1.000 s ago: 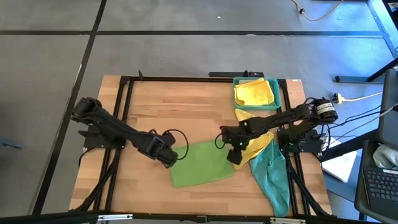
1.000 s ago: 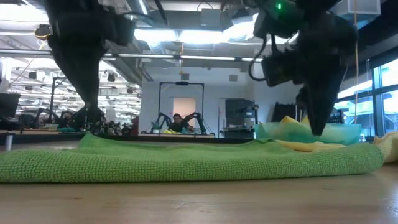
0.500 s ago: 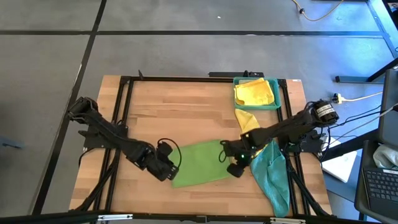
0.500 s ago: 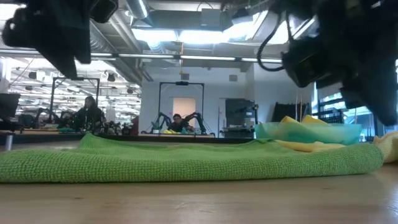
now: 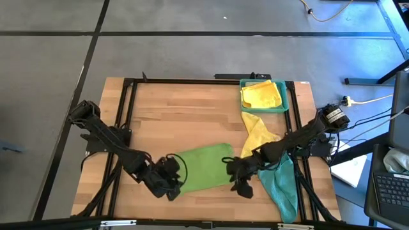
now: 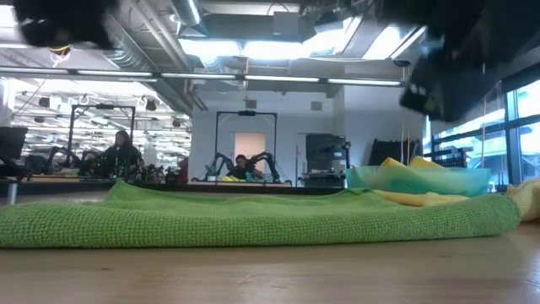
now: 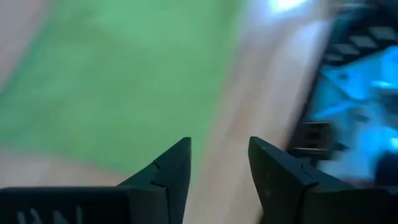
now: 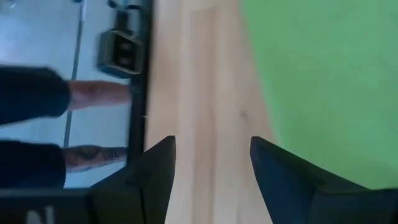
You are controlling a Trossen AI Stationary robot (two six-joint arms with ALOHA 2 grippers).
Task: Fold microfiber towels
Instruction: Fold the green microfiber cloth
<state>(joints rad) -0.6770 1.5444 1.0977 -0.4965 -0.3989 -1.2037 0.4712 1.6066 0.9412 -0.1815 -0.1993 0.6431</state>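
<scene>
Right now the bright green oblong microfiber towel [image 5: 203,167] lies folded over on the pale wooden bench [image 5: 185,115], near the front edge and about in the middle. The left gripper [image 5: 171,190] hangs just off the towel's front left corner, and the right gripper [image 5: 241,186] hangs just off its front right corner. In both wrist views the dark fingers [image 7: 171,171] stand apart with bare wood between them, so both pairs are open and hold nothing. To the right, a yellow soft cloth [image 5: 259,134] trails out from the rigid teal plastic tray [image 5: 293,97], which holds another yellow cloth [image 5: 261,94], already folded. A teal soft cloth [image 5: 280,185] lies crumpled by the bench's right edge. The green towel looks light, floppy and a bit fuzzy, so it should bend easily and will not break. It will sag if picked up at one spot only, so the best places to pinch it are probably the two front corners, one for each gripper, right at the edge where the cloth is thick and folded. It may also cling to the wood a little, so the fingers need to get under the edge. A person's arms [image 8: 93,93] show past the bench in the right wrist view.
</scene>
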